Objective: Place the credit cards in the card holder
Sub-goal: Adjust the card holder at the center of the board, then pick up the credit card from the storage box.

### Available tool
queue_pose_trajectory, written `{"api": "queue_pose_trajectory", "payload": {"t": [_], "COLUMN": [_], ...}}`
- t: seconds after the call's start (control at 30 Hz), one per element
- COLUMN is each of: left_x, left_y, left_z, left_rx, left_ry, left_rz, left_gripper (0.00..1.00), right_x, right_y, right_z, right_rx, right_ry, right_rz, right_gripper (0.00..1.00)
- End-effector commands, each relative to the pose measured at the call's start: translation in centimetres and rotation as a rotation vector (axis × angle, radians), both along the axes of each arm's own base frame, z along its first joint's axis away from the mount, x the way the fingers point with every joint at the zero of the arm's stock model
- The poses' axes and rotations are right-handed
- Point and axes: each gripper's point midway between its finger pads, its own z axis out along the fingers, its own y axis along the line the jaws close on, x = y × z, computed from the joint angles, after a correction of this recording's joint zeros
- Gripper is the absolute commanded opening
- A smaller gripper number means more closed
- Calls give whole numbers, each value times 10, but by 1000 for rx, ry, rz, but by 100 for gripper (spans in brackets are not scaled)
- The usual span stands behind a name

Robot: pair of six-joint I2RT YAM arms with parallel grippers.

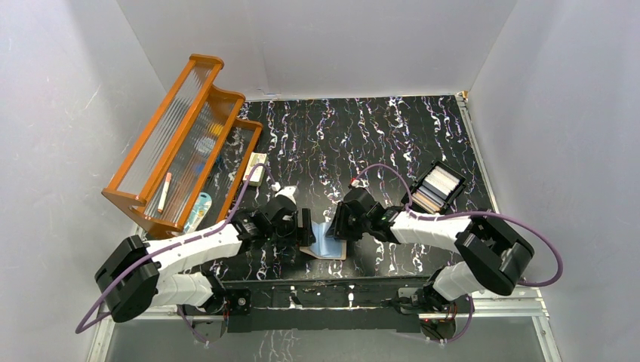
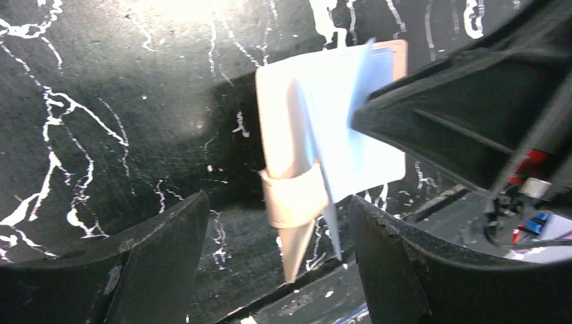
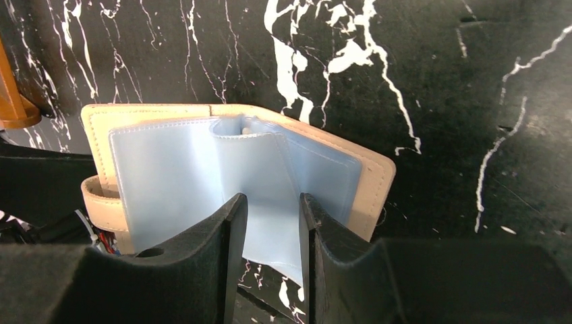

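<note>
Two end effectors are set either side of card holder (image 1: 326,243), laid open on counter (image 1: 392,136) near front edge. Just left of it, left end effector (image 2: 276,209) is spread wide, empty. Nearer right end effector (image 3: 271,202) is held part-open astride clear pocket leaf (image 3: 263,162); no pinch is seen.

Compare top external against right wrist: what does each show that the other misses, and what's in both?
Top external only: the black tray holding the cards, off to the right.
Right wrist only: one clear pocket leaf standing between the fingers of the right gripper, and the strap at the card holder's left edge. Whether the fingers actually pinch that leaf can't be told.
Both: the card holder lying open on the marbled table, with the right gripper at it.
</note>
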Motion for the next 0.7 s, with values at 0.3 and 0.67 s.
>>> {"api": "queue_pose_trajectory", "payload": {"t": [0.3, 0.67], "left_x": [1, -5], "left_y": [1, -4], "left_z": [-6, 5], "left_rx": [14, -40], "left_ry": [-35, -39], "left_rz": [-38, -74], "left_gripper": [52, 7], "right_x": [-2, 13], "right_y": [-28, -27], "right_z": [9, 55], "right_rx": [-90, -47], "right_ry": [-32, -167], "right_rz": [-60, -54], "right_gripper": [41, 44]}}
